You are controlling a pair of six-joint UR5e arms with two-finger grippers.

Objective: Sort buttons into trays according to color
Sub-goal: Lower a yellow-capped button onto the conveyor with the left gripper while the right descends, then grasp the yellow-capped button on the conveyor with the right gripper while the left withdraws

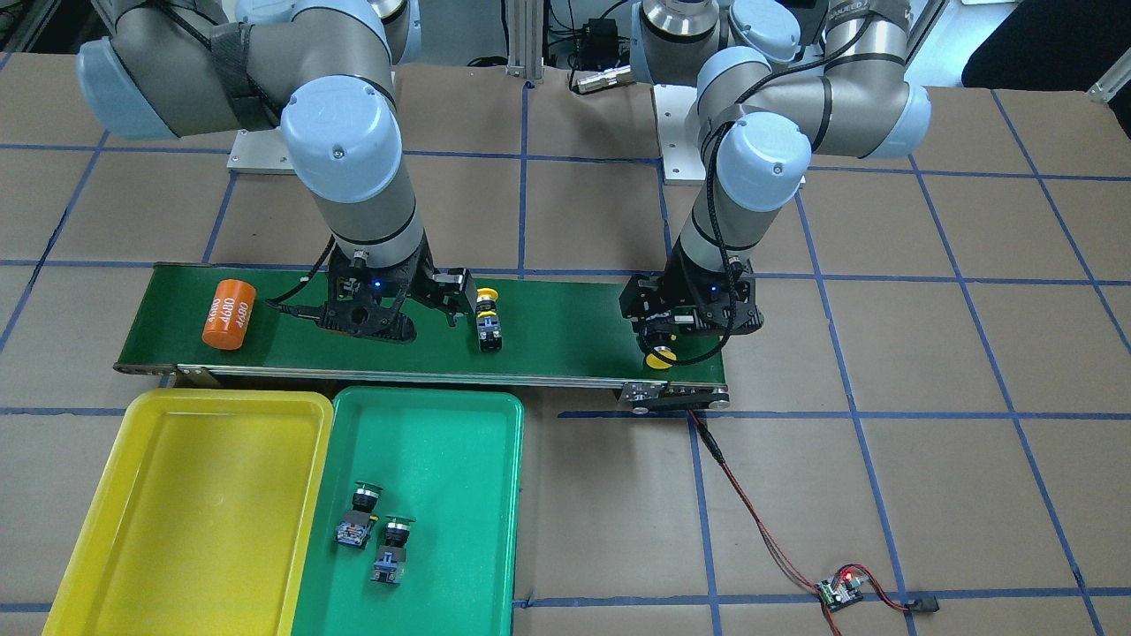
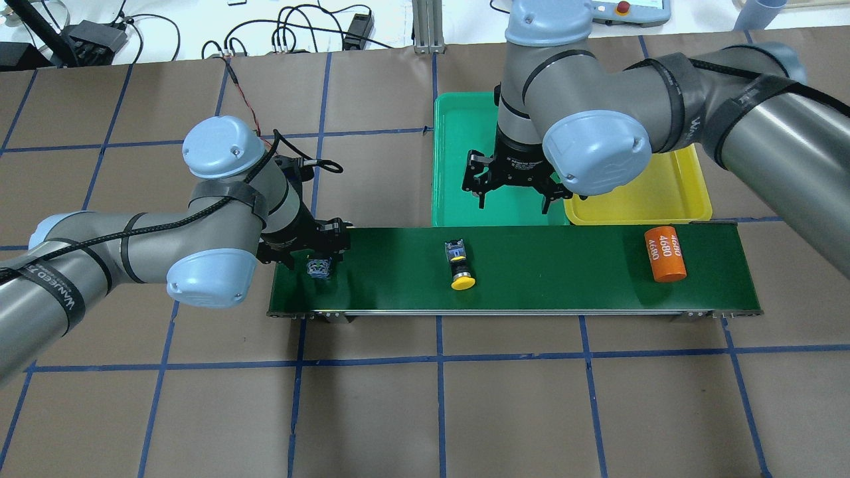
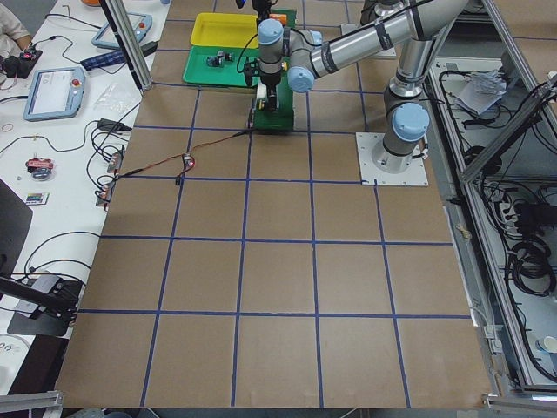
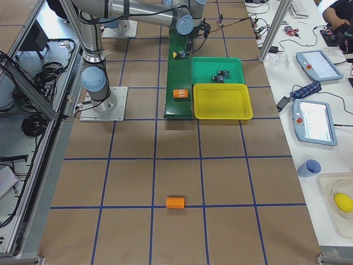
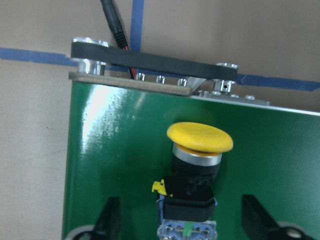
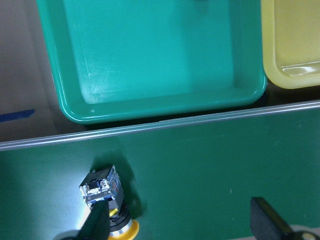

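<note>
Left gripper point(image 5: 180, 202): low over the conveyor belt point(image 1: 565, 331), at the belt's end on the robot's left. Its fingers point(image 5: 111, 220) stand apart, one to each side of the first yellow button point(image 5: 196, 165). We see bare belt between each finger and the button's body, so nothing is clamped. This button lies on its side, with the cap toward the operators' edge of the belt and the contact block toward the robot.

Right gripper point(image 2: 514, 201): raised above the belt near its middle, fingers spread wide and holding nothing. The second yellow button point(image 1: 488, 320) lies on its side on the belt just beside it, cap toward the robot. In the right wrist view it sits close to one finger. We cannot tell whether they touch.

Green tray point(image 1: 442, 442): on the worktop point(image 1: 928, 353), along the belt's operator side. In it lie one green button point(image 1: 358, 517) and another green button point(image 1: 390, 548), just beside each other, caps toward the belt.

Yellow tray point(image 1: 194, 512): long side against the green tray.

Orange cylinder point(image 1: 230, 314): on its side on the belt, toward the end on the robot's right, white numbers showing. A second orange cylinder point(image 4: 176, 202) lies on the worktop, well apart from the belt.
</note>
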